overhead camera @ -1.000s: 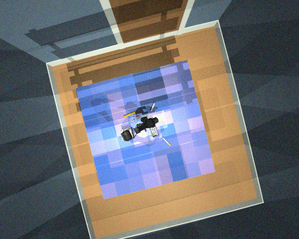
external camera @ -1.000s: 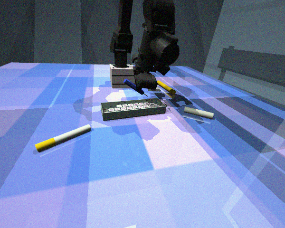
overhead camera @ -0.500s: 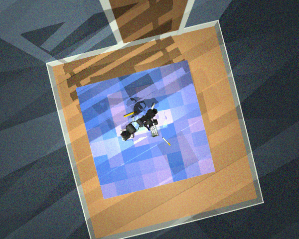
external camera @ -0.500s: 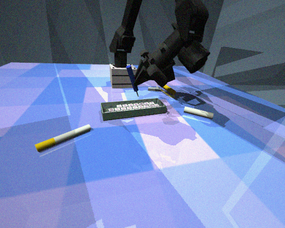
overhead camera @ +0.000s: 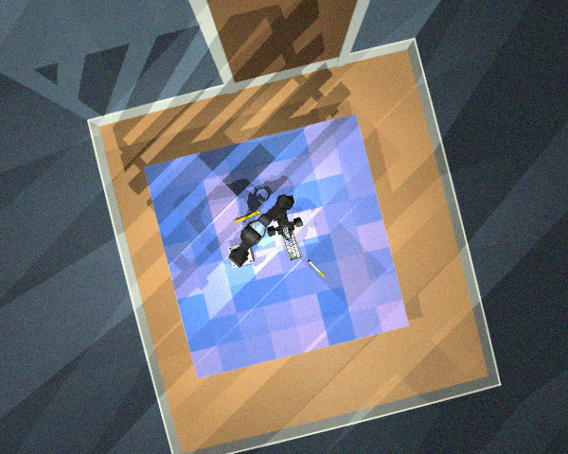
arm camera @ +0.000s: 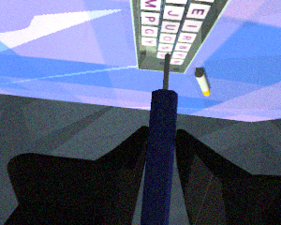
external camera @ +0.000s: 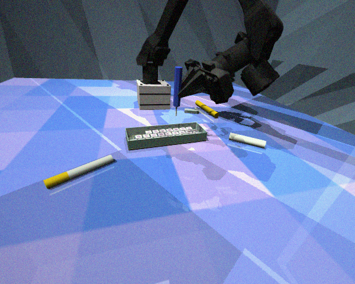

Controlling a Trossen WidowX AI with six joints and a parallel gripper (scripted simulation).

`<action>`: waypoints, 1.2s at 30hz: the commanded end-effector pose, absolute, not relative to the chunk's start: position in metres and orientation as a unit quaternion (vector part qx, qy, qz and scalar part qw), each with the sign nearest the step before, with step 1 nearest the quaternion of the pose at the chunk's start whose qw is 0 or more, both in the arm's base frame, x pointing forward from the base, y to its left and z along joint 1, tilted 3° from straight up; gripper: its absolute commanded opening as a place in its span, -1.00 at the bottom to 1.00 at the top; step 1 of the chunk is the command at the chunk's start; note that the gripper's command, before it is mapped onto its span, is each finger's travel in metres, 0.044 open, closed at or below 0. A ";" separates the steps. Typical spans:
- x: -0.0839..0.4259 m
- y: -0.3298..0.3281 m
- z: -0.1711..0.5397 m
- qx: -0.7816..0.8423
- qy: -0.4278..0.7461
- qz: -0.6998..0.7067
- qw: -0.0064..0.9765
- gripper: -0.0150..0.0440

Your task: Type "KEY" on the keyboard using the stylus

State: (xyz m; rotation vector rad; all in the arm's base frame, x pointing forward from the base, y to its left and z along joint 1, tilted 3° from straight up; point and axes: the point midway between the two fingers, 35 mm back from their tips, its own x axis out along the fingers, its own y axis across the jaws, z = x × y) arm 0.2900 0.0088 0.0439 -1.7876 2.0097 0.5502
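Observation:
The stylus (external camera: 177,87) (arm camera: 162,141) has a blue barrel and a thin grey tip. My gripper (external camera: 180,94) (arm camera: 161,133) is shut on its barrel. In the exterior view the stylus stands nearly upright, its tip pointing down and clear above the table. The keyboard (overhead camera: 292,252) (external camera: 167,143) is a long dark green tray with rows of white lettered keys. It lies below the gripper and stylus, and its far end shows beyond the tip in the wrist view. E, I, R, J, U, O, M, P, G and Y are among the letters in that view. No contact between tip and keys shows.
A white stick with a yellow end (overhead camera: 316,269) (external camera: 80,171) (arm camera: 202,82) lies beyond one end of the keyboard. A yellow stick (overhead camera: 248,216) (external camera: 206,109), a small grey piece (external camera: 191,111) and a white cylinder (external camera: 247,140) lie at the other side. The arm's pale base (external camera: 154,97) stands behind.

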 end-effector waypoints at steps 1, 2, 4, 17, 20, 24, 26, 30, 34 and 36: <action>0.293 0.010 0.045 -0.646 0.715 0.187 0.193 -0.49; 0.293 0.010 0.042 -0.646 0.715 0.187 0.193 -0.49; 0.292 0.010 0.035 -0.646 0.715 0.187 0.193 -0.49; 0.291 0.011 0.011 -0.646 0.715 0.187 0.192 -0.49; 0.291 0.011 0.011 -0.646 0.715 0.187 0.192 -0.49; 0.291 0.011 0.011 -0.646 0.715 0.187 0.192 -0.49; 0.291 0.011 0.011 -0.646 0.715 0.187 0.192 -0.49; 0.291 0.011 0.011 -0.646 0.715 0.187 0.192 -0.40; 0.295 0.012 0.010 -0.646 0.715 0.187 0.193 -0.22; 0.295 0.012 0.010 -0.646 0.715 0.187 0.193 -0.22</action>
